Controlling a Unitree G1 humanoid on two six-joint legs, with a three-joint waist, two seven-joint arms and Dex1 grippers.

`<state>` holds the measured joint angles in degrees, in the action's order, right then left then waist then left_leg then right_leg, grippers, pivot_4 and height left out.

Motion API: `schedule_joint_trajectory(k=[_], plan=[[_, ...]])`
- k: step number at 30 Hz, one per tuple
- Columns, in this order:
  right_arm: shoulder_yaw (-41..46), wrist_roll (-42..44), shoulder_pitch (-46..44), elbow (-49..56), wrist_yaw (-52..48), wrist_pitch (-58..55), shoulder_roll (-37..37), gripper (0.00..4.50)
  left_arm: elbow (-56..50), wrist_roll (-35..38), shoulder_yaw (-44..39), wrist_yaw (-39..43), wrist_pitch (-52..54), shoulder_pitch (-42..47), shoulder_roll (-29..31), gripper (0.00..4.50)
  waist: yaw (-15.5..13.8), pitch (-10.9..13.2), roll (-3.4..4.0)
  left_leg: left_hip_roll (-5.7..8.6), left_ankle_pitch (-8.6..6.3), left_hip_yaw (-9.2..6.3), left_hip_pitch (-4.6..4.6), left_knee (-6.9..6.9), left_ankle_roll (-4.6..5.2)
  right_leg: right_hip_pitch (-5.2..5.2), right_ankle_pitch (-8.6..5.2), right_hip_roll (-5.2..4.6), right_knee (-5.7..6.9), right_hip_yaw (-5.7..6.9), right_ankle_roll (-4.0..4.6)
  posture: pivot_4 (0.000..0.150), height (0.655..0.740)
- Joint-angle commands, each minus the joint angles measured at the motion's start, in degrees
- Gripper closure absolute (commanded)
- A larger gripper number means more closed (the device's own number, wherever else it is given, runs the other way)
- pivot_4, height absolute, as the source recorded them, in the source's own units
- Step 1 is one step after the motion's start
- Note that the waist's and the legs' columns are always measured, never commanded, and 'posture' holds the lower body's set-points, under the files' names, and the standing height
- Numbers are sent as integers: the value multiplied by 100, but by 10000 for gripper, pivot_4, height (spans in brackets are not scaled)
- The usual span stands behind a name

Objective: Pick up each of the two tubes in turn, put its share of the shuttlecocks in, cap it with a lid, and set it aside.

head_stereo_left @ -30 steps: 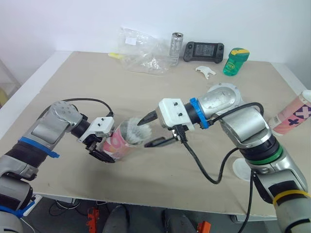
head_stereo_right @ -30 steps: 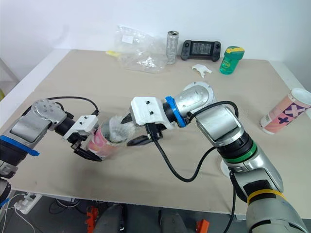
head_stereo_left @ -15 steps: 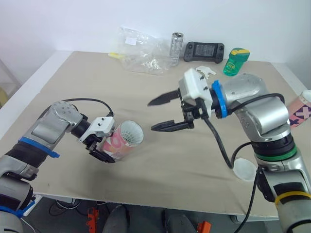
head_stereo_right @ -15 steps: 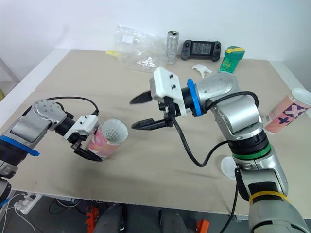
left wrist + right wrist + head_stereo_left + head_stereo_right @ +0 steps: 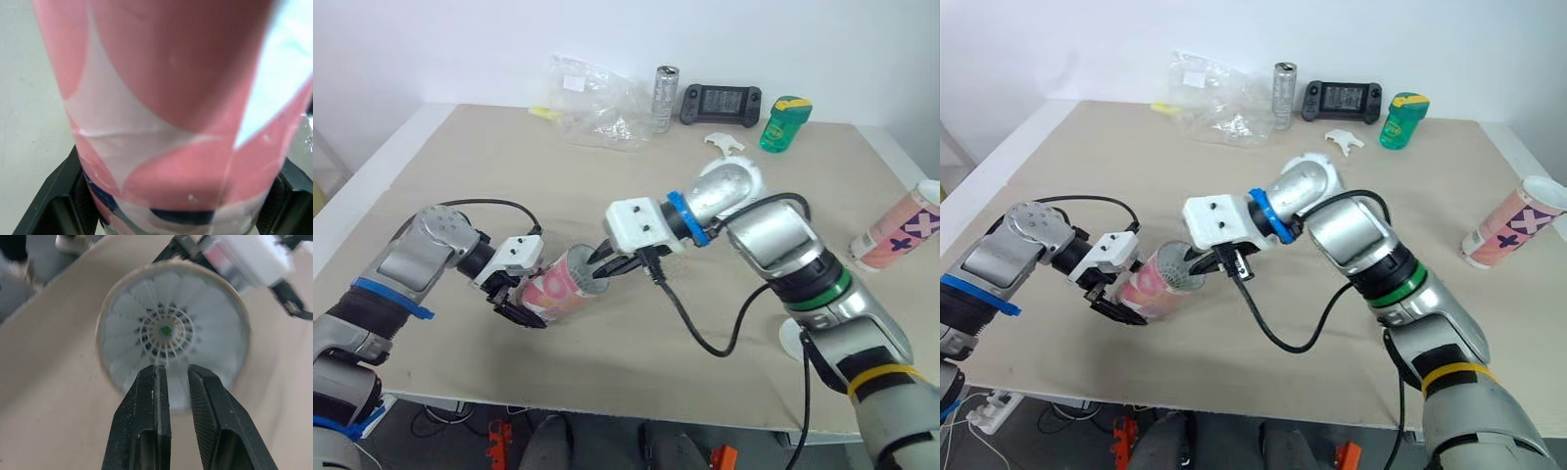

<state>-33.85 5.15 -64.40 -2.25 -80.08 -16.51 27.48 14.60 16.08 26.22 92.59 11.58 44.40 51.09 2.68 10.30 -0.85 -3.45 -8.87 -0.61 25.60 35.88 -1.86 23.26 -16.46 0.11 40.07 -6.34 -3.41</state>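
Pink and white cardboard, the tube [image 5: 558, 286] is pinched across its body by my left claw [image 5: 530, 294], one black finger on each side. It is tilted over the table [image 5: 460, 166], with its open mouth turned away from that claw. A white shuttlecock [image 5: 166, 330] sits inside, feathers facing out. Directly ahead of the mouth is my right claw [image 5: 174, 372], its fingers pressed almost together with a thin slit between them, gripping nothing, tips at the rim. Well apart, behind that claw's arm, the second tube [image 5: 1508, 220] stands upright on the table.
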Motion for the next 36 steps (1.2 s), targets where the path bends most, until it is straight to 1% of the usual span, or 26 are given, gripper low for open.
schedule_joint_trajectory(k=[1, 2, 4, 6, 9, 11, 15, 19, 24, 29, 33, 36], plan=[[-24, -217, -279, -392, -108, 270, -189, 35540, -161, -68, -115, -9, -1, -70, 9, 8828, 1, 0, 0, -3, 0, -1, 0, 1, 0, 1, 2, 4, 0, 0, 3, 1500, 7394], [-10, -243, -326, -485, -148, 338, -231, 35540, -179, -69, -135, -9, 15, -84, 12, 8828, 1, 0, 0, -6, 0, -1, 0, 1, 0, 1, 3, 7, 0, 0, 4, 1500, 7394], [74, -224, -432, -621, -219, 387, -298, 40921, -200, -72, -171, -9, 37, -105, 18, 8828, 0, 0, 0, -9, 0, -1, 0, 2, 0, 1, 4, 9, 1, 0, 6, 1500, 7394], [226, -49, -476, -630, -337, 436, -340, 44142, -195, -88, -198, -9, 30, -129, 23, 8828, -3, 0, 0, -9, 0, -1, 0, 2, -1, 1, 4, 9, 1, 0, 6, 1500, 7394], [405, 188, -493, -529, -467, 285, -405, 44142, -188, -121, -238, -9, 15, -166, 12, 8828, -4, 0, 0, -9, 0, -2, 0, -2, -1, 1, 5, 9, 1, 0, 15, 1500, 7394], [394, 183, -481, -513, -469, 228, -479, 44142, -180, -136, -245, -9, 19, -164, -9, 8828, -4, 0, 0, -9, 0, -3, 0, -4, -1, 2, 4, 11, 1, 0, 18, 1500, 7394], [220, -46, -471, -633, -307, 95, -740, 44142, -139, -156, -239, -9, -8, -131, -46, 8828, -2, 0, 0, -14, 0, -6, 0, -6, -1, 4, 4, 19, 2, 0, 19, 1500, 7394], [-17, -236, -404, -803, -414, 142, -915, 44142, -103, -172, -234, -9, -25, -79, -80, 8828, -13, 0, 0, -16, 1, -12, 0, -4, -2, 3, 3, 23, 4, 3, 17, 1500, 7394], [-332, -582, -473, -1332, -304, 318, -1339, 44142, -92, -191, -254, -9, -38, -71, -92, 8828, -11, 0, 0, -17, 2, -12, 0, -3, -3, 4, 4, 26, 4, 3, 16, 1500, 7394], [-272, -728, -580, -1707, -214, 354, -1715, 44142, -188, -198, -321, -9, 18, -144, -81, 8828, 1, -2, 0, -24, 2, -14, -17, -5, -3, -2, 7, 35, 9, 4, 23, 1500, 7394], [-132, -702, -593, -1696, -365, 336, -1683, 44142, -232, -211, -396, -9, 31, -227, -40, 8828, 3, -2, 0, -35, 4, -15, -26, -7, -6, -4, 12, 46, 14, 4, 32, 1500, 7394], [144, -501, -697, -1646, -544, 200, -1547, 44142, -241, -245, -443, -9, 40, -264, -48, 8828, 3, -2, 0, -37, 9, -14, -26, -12, -14, -2, 12, 46, 14, 4, 33, 1500, 7394]])
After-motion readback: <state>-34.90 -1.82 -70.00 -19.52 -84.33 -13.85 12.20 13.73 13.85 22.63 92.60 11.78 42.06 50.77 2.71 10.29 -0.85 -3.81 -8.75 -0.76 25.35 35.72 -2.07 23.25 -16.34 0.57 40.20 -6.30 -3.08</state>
